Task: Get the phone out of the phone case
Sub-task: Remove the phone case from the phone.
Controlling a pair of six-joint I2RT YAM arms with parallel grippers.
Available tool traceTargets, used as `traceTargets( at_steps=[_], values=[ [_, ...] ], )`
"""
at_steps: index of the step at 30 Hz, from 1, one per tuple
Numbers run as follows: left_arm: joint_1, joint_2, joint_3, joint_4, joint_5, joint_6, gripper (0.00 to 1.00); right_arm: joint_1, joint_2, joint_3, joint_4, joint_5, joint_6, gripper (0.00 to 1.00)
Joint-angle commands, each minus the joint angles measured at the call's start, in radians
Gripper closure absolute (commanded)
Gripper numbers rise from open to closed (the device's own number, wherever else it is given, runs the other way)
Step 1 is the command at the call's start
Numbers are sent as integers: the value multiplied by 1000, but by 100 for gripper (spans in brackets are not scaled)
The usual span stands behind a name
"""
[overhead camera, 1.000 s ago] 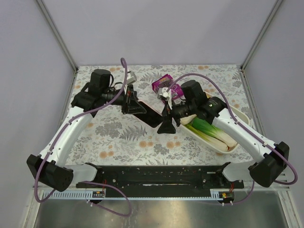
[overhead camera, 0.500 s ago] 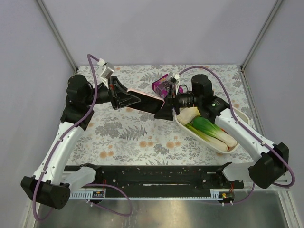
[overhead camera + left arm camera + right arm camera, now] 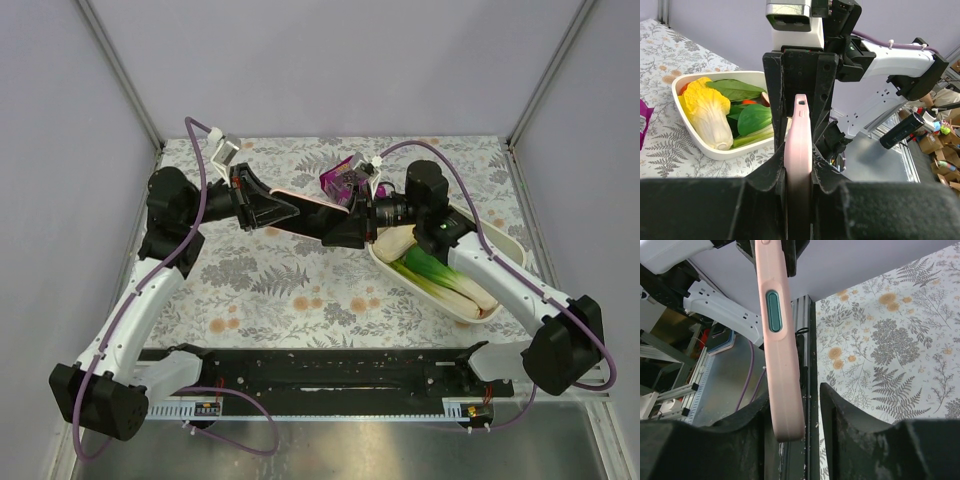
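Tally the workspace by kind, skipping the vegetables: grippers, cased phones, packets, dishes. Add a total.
Black two-finger grippers: 2, the left gripper and the right gripper
Pink-cased phone: 1
Purple snack packet: 1
White oval dish: 1
Total: 5

A white oval dish (image 3: 497,300) lies along the right edge of the floral tabletop (image 3: 260,290). In it sit a pale yellow cabbage (image 3: 705,112), green leaves (image 3: 752,119) and a long white-and-green stalk (image 3: 445,275). A purple packet (image 3: 340,176) lies near the far edge, around its middle.
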Motion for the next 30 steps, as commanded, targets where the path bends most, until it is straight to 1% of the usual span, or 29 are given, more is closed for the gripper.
traceTargets(
  at_steps=[1,12,13,15,17,21,23,25,27,28,30],
  values=[
    [6,-17,6,156,-28,-66,100,-3,-20,-22,80,-38,10,58],
    [14,-20,-9,156,-40,-73,100,-3,-47,-46,98,-45,6,63],
    [14,-20,-10,156,-42,-73,100,-2,-50,-46,98,-44,4,62],
    [13,-23,-13,155,-40,-73,100,-2,-50,-46,100,-39,6,56],
    [13,-26,-17,155,-40,-75,100,-2,-49,-42,98,-36,6,55],
    [14,-29,-20,163,-39,-84,100,-2,-43,-40,101,-38,7,63],
    [14,-29,-24,173,-39,-93,100,-2,-44,-45,111,-41,7,72],
    [14,-28,-32,176,-39,-98,100,-2,-53,-48,123,-42,4,86],
    [14,-28,-43,175,-43,-98,100,-2,-67,-54,124,-41,-16,97],
    [14,-28,-46,172,-46,-99,100,-3,-78,-57,124,-44,-28,100],
    [14,-26,-55,155,-57,-98,100,-2,-89,-55,120,-59,-46,100]
  ],
)
